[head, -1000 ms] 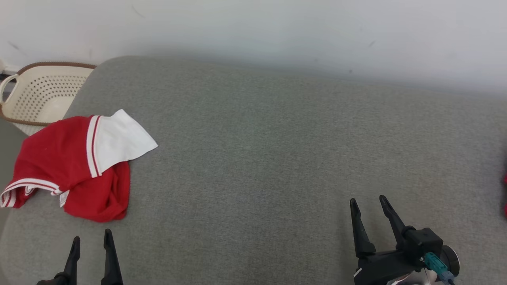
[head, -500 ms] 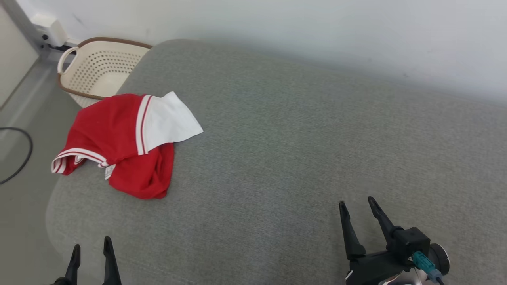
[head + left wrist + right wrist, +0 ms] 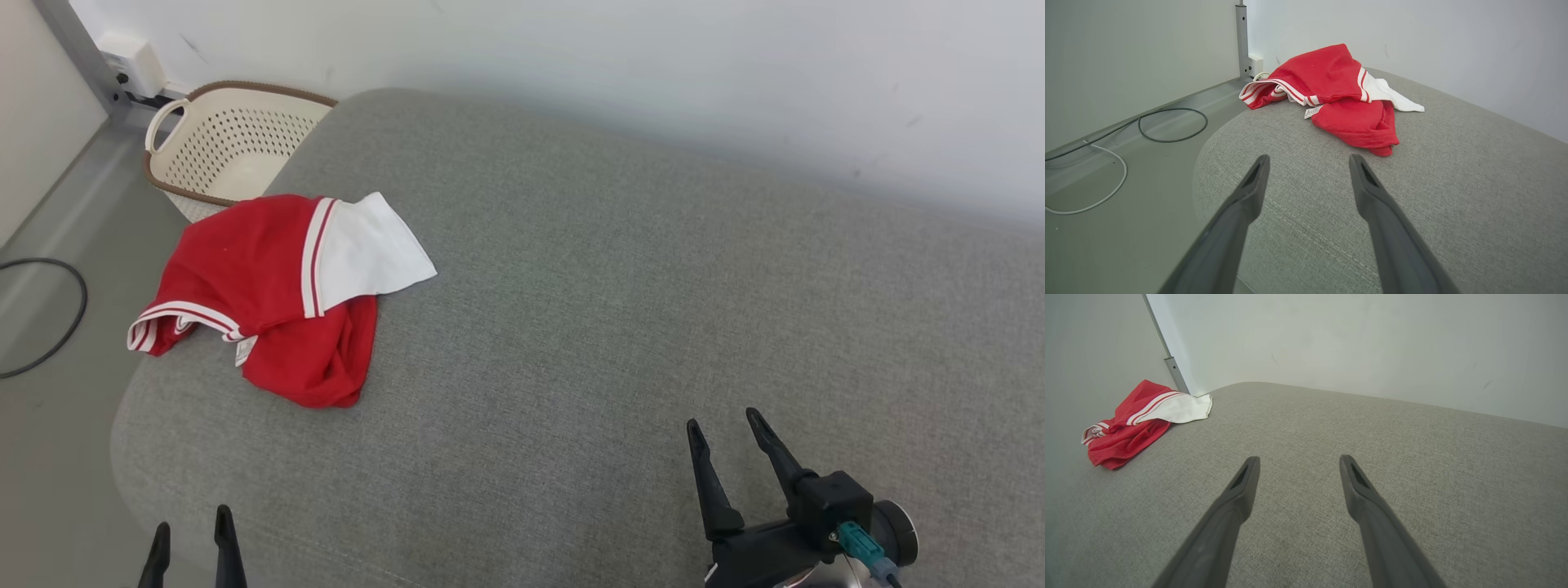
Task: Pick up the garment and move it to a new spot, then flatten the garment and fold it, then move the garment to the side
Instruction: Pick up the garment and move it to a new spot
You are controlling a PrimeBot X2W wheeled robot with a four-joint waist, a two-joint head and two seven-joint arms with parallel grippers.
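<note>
While left pincer [image 3: 191, 520] and right pincer [image 3: 722, 417] gape empty, crumpled red-and-white garment [image 3: 245, 278], rounded grey cloth-covered table top.

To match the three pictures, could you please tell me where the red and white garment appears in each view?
Head view: garment left of centre, just below the basket.
Left wrist view: garment top centre, beyond the open left gripper.
Right wrist view: garment at the left edge, midway up.
Shared landmark: the grey table top it lies on.
</note>
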